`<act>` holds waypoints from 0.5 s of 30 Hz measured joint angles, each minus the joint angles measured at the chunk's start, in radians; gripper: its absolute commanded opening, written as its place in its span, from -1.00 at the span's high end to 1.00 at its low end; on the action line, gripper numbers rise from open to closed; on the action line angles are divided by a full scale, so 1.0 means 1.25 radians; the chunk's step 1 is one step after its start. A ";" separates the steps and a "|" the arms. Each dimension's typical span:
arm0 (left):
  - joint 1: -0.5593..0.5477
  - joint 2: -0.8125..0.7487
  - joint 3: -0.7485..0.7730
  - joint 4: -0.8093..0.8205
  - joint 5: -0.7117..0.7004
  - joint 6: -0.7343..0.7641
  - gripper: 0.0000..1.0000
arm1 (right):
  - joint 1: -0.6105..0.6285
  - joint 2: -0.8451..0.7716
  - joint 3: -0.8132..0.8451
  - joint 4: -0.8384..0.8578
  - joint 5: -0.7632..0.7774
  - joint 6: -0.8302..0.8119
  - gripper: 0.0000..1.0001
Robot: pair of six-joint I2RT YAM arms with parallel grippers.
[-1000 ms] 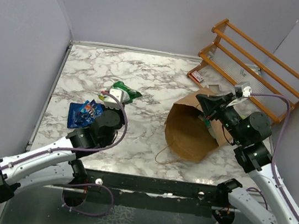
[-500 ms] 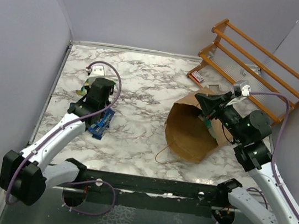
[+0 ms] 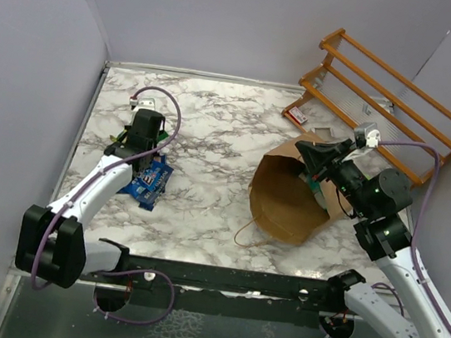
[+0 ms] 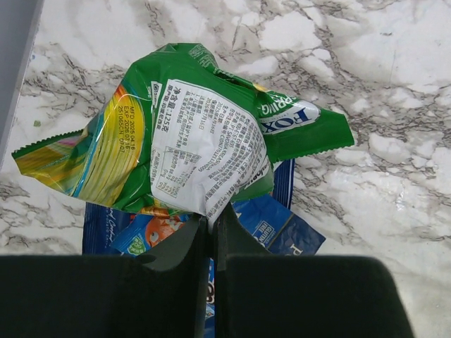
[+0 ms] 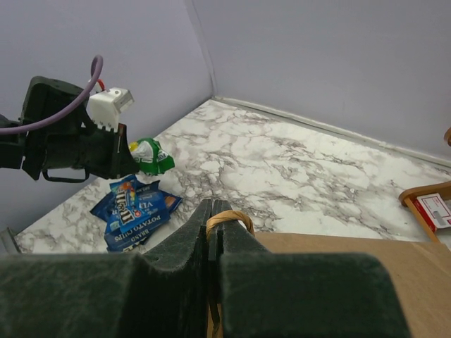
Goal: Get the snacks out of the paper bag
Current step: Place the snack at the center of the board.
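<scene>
From above, the left arm stretches far out along the left side of the table [image 3: 215,125], with its elbow low and its wrist bent down. The left claw [image 3: 143,146] points down at the marble. It hides what it holds. The blue packets [image 3: 150,182] lie flat just beside it, on the near side. The right arm is bent up high, and the right claw [image 3: 302,149] reaches out to the top edge of the paper bag [image 3: 288,203]. The bag lies on its side on the right part of the table, with its mouth open toward the near left. Its lower handle [image 3: 239,237] rests on the marble. The wooden rack [image 3: 395,100] leans in the far right corner, just behind the bag. A red and white packet [image 3: 297,112] lies at the rack's foot.

In the left wrist view, the left claw is squeezed tight on the near edge of the green packet [image 4: 190,134]. The packet is crumpled and hangs in the air, partly hiding the blue ones.

In the right wrist view, the right claw is pinched together on the bag's top handle [image 5: 227,217]. The brown rim runs off to the right. Far across the table, the left claw is at the green packet, with the blue packets below it
</scene>
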 measured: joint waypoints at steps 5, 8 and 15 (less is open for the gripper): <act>0.020 0.037 -0.009 0.003 0.015 0.005 1.00 | 0.000 0.000 0.000 0.000 0.001 0.000 0.96; 0.026 0.063 -0.009 0.001 0.017 0.005 1.00 | 0.000 -0.002 0.000 0.000 0.002 0.001 0.96; 0.049 0.073 -0.009 -0.003 0.057 -0.008 0.31 | 0.000 -0.027 -0.001 0.000 0.019 0.001 0.96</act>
